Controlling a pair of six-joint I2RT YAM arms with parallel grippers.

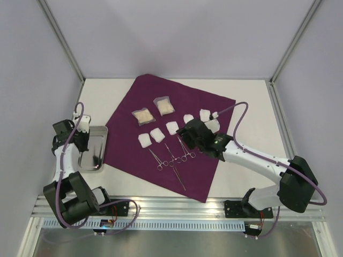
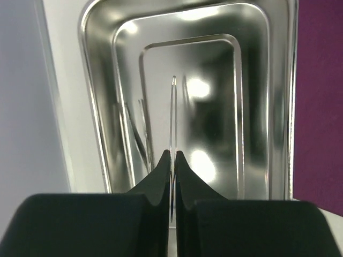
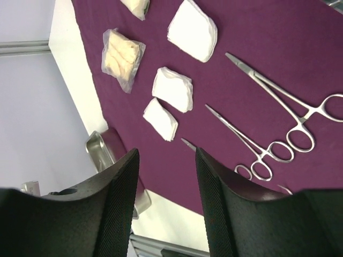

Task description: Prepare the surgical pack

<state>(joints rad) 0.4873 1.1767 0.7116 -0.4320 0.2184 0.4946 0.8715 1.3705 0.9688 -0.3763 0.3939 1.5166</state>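
Left fingers pinched tight on thin steel instrument, over tray. Right fingers wide apart, empty, above surgical pack, spread flat on bench. Suggest: lift straight, clear tray rim, lay parallel beside forceps.

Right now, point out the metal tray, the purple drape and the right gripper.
metal tray (image 1: pixel 94 152): top external view, its bare floor.
purple drape (image 1: pixel 187 101): top external view, bare cloth near the far edge.
right gripper (image 3: pixel 165 152): right wrist view, midway between its open fingertips.

Matt cloth drape, glossy metal tray
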